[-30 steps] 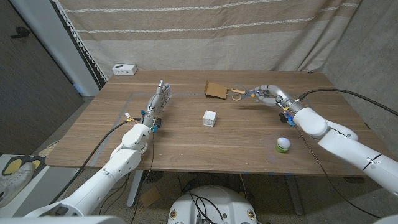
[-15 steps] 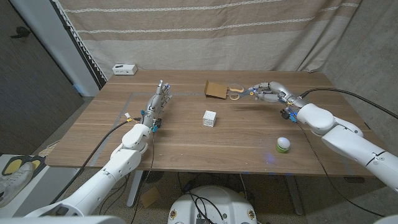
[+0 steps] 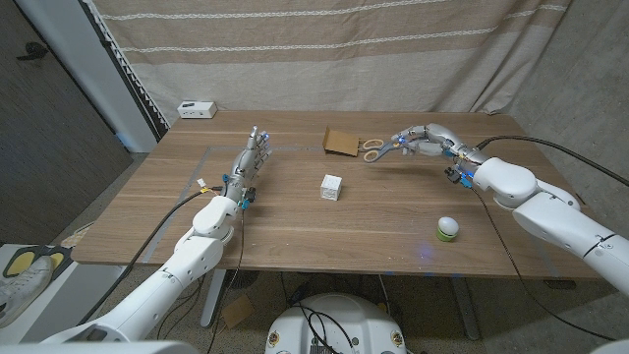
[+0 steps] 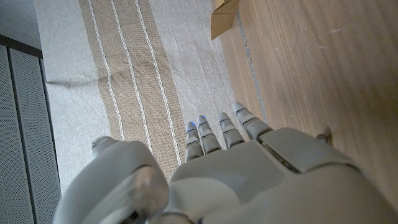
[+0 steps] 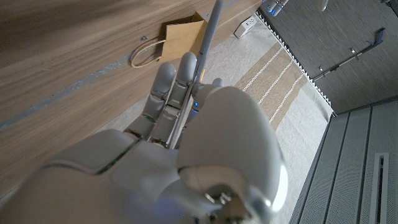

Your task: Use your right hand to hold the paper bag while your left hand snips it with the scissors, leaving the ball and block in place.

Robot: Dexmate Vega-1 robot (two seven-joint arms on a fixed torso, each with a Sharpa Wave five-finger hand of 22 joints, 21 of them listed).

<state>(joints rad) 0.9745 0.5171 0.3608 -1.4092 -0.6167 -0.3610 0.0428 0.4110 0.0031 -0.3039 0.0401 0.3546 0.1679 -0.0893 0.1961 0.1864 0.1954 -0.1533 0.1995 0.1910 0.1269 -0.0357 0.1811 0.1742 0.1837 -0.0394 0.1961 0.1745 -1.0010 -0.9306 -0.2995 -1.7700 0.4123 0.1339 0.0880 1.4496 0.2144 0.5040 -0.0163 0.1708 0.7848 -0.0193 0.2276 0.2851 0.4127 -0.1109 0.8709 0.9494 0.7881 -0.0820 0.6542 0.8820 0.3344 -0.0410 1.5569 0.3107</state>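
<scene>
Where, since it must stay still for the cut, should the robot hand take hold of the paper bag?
Probably at the handle end. The paper bag lies flat on the table, so its body offers little to pinch, while its loop handle points toward the right robot hand. Come in low from the robot's right.

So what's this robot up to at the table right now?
Its right hand is holding the scissors with pale handles, beside the flat brown paper bag at the far side of the wooden table. Its left hand waits with nothing in it. A white block and a green-and-white ball sit untouched nearer the robot.
</scene>
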